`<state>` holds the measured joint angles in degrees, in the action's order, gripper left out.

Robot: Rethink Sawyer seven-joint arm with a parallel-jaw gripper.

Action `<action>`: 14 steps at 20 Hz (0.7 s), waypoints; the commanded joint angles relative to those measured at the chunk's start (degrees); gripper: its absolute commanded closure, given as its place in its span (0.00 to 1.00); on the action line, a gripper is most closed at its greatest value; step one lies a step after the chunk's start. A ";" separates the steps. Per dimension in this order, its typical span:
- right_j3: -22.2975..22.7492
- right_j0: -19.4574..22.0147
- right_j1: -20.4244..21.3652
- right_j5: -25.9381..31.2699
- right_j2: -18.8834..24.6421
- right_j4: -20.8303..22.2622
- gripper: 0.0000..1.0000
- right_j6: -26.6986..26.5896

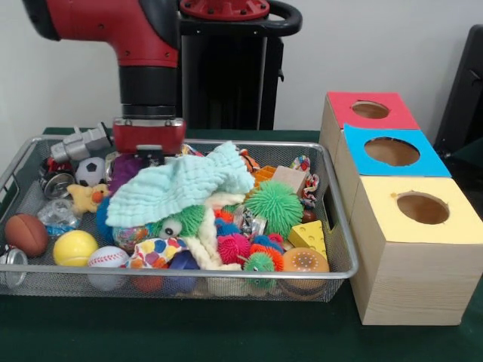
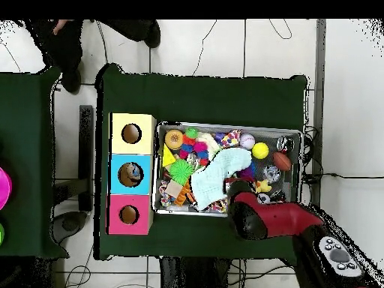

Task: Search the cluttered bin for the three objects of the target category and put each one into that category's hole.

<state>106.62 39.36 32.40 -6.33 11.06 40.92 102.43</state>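
We see the claw [image 1: 149, 157] down in the wire bin [image 1: 341, 249] behind the mint cloth [image 1: 181, 188]; can't tell its opening or grip.

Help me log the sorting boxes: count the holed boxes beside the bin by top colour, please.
Red-topped box: 1
Blue-topped box: 1
Yellow-topped box: 1
Total: 3 boxes, each with one round hole, standing in a row next to the wire bin.
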 commanded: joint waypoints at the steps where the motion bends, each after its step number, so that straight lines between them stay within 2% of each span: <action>1: 9.35 -6.16 -0.24 -1.77 -6.20 -8.96 1.00 16.79; 7: 11.73 -6.09 1.37 -1.71 -5.99 -12.94 1.00 14.57; 14: 10.55 -3.81 -0.37 -4.30 -5.34 -11.88 1.00 11.18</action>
<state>113.78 34.45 35.03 -8.30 4.83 30.60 102.51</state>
